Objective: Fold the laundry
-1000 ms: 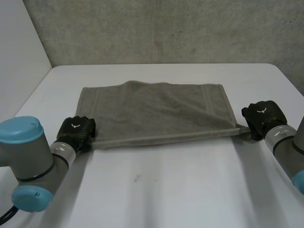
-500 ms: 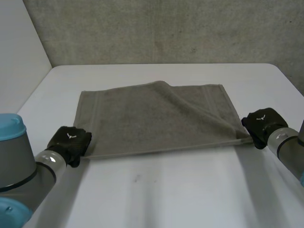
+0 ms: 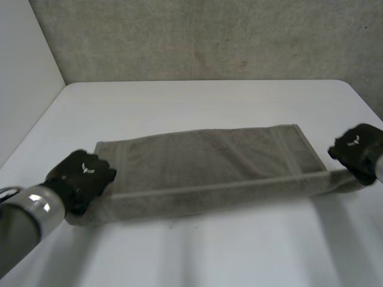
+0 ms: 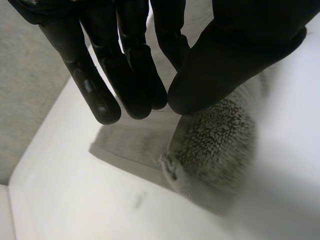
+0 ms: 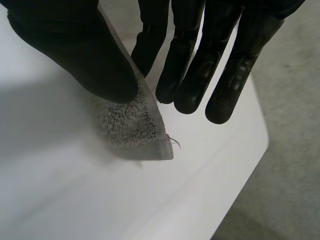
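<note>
Towel [image 3: 209, 164]: grey terry, one piece, lying across the middle of the white table [image 3: 197, 98], with its far long edge resting flat on the surface. The near long edge is hanging raised and stretched between the two hands, so the cloth is sloping up from the table toward the robot.

The left hand [image 3: 81, 173] is gripping the near left corner. In the left wrist view its thumb [image 4: 225, 65] is pressing the terry against the straight fingers [image 4: 135, 75], and the corner is bunching below. The right hand [image 3: 359, 149] is gripping the near right corner the same way. In the right wrist view the hemmed corner [image 5: 140, 135] is poking out between thumb and fingers [image 5: 195, 70]. Both pinches are looking firm to us.

We are judging this step to be the first fold, in half along the length, with the near edge lifted but not yet laid. As we are reading it, the next move is calling for both corners travelling together over the cloth to the far edge, level and taut. They would then come down onto the far corners before the hands let go. We are watching for sag in the middle and for uneven hems.
</note>
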